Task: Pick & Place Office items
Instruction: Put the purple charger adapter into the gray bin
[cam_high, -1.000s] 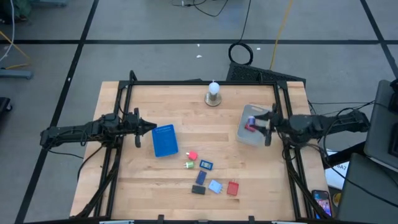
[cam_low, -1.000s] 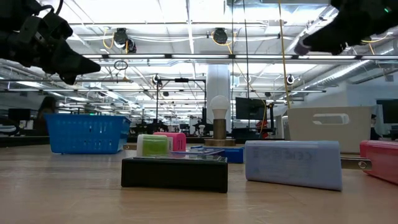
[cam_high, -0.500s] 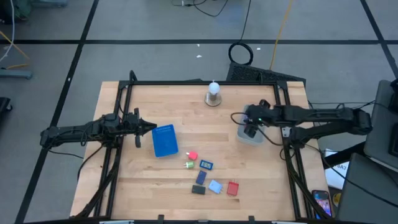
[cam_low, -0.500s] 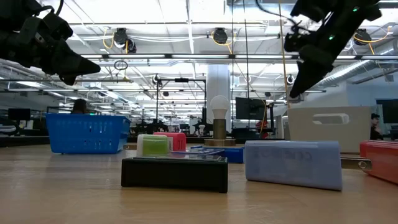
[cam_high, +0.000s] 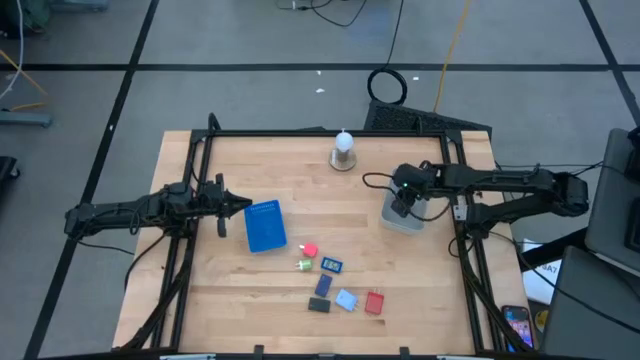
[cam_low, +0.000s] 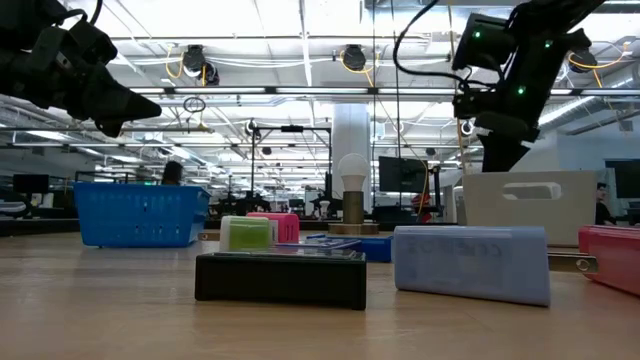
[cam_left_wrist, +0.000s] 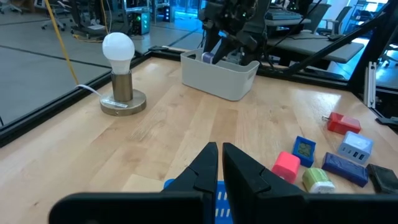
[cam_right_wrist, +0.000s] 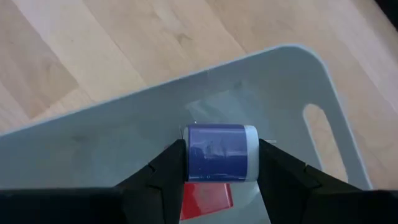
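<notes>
1. Wood table (cam_high: 230, 300) with a black frame; open lab floor all round, a person far off behind in the low view.
2. Nearest the front edge, loose items in a cluster: black block (cam_high: 318, 306), light blue block (cam_high: 346, 299), red block (cam_high: 375, 302), dark blue block (cam_high: 322, 286), blue square (cam_high: 331, 265), green piece (cam_high: 303, 265), pink piece (cam_high: 309, 251). All flat on the wood, close together, some nearly touching.
3. Handling guess: small, light, rigid blocks, likely smooth plastic or rubber. Pinch across the short sides from above. The tight spacing risks nudging a neighbour.
4. Blue tray (cam_high: 264, 225) sits behind the cluster, on the left arm's side.
5. Left gripper (cam_high: 245, 206) hangs just over the tray's edge, fingers pressed together, holding nothing. Waiting.
6. Grey bin (cam_high: 425, 224) sits near the right edge of the table.
7. Right gripper (cam_right_wrist: 216, 163) points down into the bin, part spread, pinching a blue-violet block (cam_right_wrist: 217, 152) by its two opposite ends. A red piece (cam_right_wrist: 207, 198) lies on the bin floor below it.
8. Judgement: placing step, block not yet let go. Grip looks square and centred, slip unlikely.
9. Bulb lamp (cam_high: 343, 150) on a round base stands farthest back, well clear of both arms.
</notes>
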